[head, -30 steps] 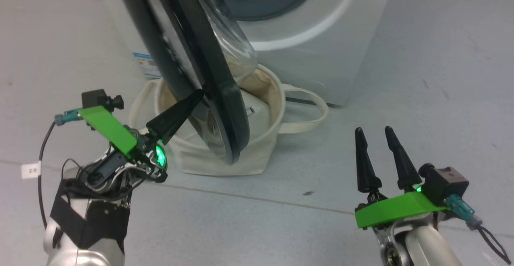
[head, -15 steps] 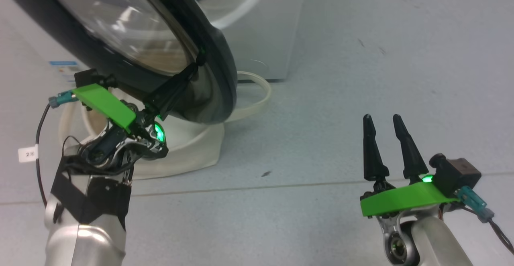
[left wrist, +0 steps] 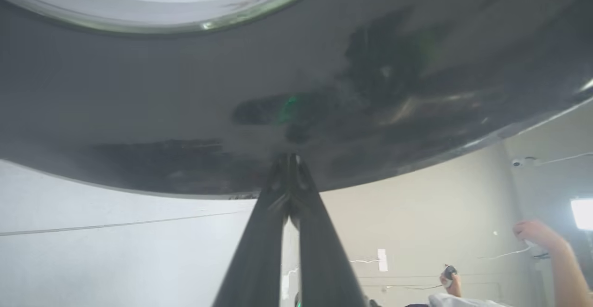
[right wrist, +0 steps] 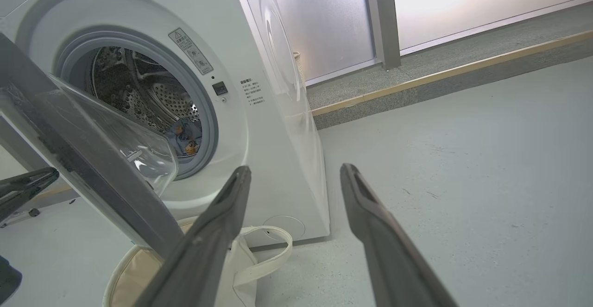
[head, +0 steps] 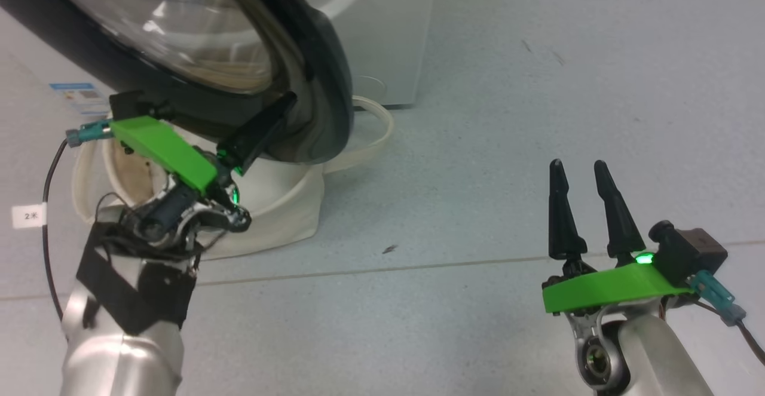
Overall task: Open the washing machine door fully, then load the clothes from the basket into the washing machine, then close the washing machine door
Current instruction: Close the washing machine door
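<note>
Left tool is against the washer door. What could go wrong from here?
1. The shut left tool touches the door only with its tips on the glossy rim, so it may slip off.
2. The door hangs over the basket; its lower edge might snag the canvas.
3. The clothes lie low in the drum, perhaps near enough the mouth to get pinched.

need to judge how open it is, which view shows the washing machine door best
Right wrist view: the washing machine door shows edge-on, standing well off the drum mouth. The head view gives its black rim and glass bowl from above, shut left gripper touching the rim; the left wrist view, a close stretch of rim.
</note>
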{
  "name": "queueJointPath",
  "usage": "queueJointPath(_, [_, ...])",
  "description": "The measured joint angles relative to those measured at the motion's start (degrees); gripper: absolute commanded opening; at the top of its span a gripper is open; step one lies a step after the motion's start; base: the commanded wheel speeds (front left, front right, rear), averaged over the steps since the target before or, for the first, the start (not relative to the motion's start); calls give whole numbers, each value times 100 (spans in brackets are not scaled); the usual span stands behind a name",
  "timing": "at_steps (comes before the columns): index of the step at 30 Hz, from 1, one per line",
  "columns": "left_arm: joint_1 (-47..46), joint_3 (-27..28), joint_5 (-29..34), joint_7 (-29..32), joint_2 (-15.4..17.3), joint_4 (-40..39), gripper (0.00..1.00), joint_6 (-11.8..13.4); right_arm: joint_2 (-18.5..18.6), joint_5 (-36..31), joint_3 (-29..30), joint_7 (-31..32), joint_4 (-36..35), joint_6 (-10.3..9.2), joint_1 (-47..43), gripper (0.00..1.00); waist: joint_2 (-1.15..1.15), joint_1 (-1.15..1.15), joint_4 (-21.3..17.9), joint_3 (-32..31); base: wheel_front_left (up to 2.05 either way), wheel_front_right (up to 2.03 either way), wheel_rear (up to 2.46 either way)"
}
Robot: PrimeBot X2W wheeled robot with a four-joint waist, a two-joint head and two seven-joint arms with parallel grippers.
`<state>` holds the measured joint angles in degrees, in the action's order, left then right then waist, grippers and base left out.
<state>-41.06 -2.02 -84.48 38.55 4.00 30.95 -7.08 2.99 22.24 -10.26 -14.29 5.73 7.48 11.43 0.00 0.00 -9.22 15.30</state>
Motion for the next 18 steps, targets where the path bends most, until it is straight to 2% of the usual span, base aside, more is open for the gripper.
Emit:
queueJointPath(2, [133,-263,339,-216,92,-260,0,0,0,-5,-3,0,0,0,2,100,0,0,103,-31,0,0,0])
queueJointPath(4, [326,-539,788,-677,203,-506,0,0,0,-30,-8,0,2,0,2,100,0,0,217,-72,0,0,0])
queueJointPath(5, [326,-539,788,-677,203,-506,0,0,0,-30,-8,0,2,0,2,100,0,0,217,-72,0,0,0])
queueJointPath(7, [542,-833,1232,-1223,366,-684,0,0,0,-57,-13,0,4,0,2,100,0,0,335,-125,0,0,0])
queueJointPath(12, [1033,-1415,2197,-2904,755,-748,0,-1,0,-101,-13,0,1,0,-4,100,0,-1,630,-317,0,0,0])
queueJointPath(13, [1104,-1479,2452,-3381,809,-712,0,0,0,-100,-11,0,-3,0,-12,100,0,-1,692,-356,0,0,0])
queueJointPath(14, [1183,-1553,2985,-4398,901,-549,0,-1,0,-101,-13,0,-10,0,-27,100,0,-1,814,-422,0,0,0])
queueJointPath(15, [1189,-1628,3362,-4879,962,-400,0,-1,0,-104,-18,0,-10,0,-36,100,0,-1,874,-454,0,0,0])
queueJointPath(16, [1189,-1685,3747,-5145,1005,-244,0,11,0,-108,-26,0,-9,0,-49,100,0,-1,932,-485,0,0,0])
queueJointPath(18, [1240,-1664,4227,-5287,969,-54,0,141,0,-108,-46,0,-8,0,-102,100,0,-1,1037,-551,0,0,0])
